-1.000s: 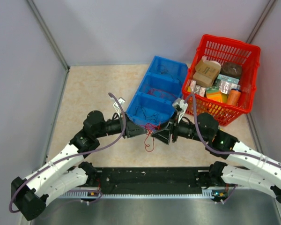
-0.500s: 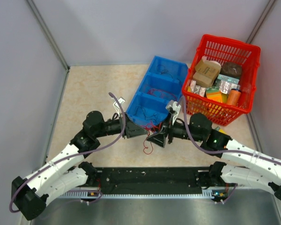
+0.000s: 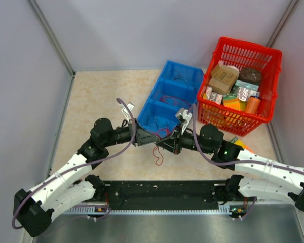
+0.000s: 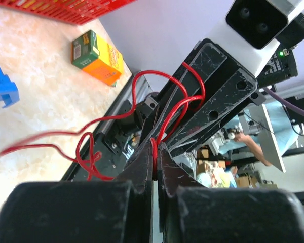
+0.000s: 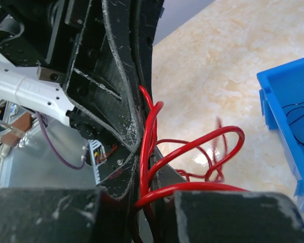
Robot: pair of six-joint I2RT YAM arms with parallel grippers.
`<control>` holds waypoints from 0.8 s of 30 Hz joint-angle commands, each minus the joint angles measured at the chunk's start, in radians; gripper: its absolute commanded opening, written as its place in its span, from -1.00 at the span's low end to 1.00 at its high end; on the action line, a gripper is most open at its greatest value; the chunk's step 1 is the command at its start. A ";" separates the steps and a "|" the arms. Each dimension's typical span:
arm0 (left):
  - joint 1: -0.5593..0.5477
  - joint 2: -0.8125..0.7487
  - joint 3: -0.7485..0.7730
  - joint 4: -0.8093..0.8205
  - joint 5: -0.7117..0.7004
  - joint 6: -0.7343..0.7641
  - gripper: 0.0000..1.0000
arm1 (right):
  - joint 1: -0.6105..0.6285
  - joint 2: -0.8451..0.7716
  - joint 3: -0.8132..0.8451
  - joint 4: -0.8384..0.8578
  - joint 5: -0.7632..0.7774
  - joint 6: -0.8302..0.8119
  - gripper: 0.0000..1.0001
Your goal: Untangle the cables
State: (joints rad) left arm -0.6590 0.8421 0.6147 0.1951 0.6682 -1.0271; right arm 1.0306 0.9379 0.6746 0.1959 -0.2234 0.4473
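Tangle of red cable (image 3: 158, 154), clamped by left pincer (image 3: 152, 140) and right pincer (image 3: 162, 145), hangs beside the blue bin (image 3: 192, 75).

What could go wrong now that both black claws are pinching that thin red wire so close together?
The left gripper and right gripper both clamp the thin red wire with their tips almost touching, so pulling apart might tighten the tangled clump instead of loosening it. Loops also drape over the right gripper's fingers; they could snag when it opens.
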 commanded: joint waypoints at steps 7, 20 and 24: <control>-0.019 -0.092 0.043 -0.097 -0.054 0.110 -0.81 | 0.005 -0.023 -0.017 0.065 0.137 0.025 -1.00; -0.021 -0.422 0.160 -0.629 -0.689 0.343 0.65 | -0.256 0.226 0.443 -0.396 0.265 -0.154 -1.00; -0.019 -0.443 0.177 -0.687 -0.693 0.344 0.65 | -0.352 0.433 0.649 -0.524 0.343 -0.287 -1.00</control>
State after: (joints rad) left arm -0.6762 0.4068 0.7597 -0.3901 0.0677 -0.7219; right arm 0.7433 1.2278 1.1645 -0.1696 0.0242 0.3119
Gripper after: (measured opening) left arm 0.824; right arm 0.025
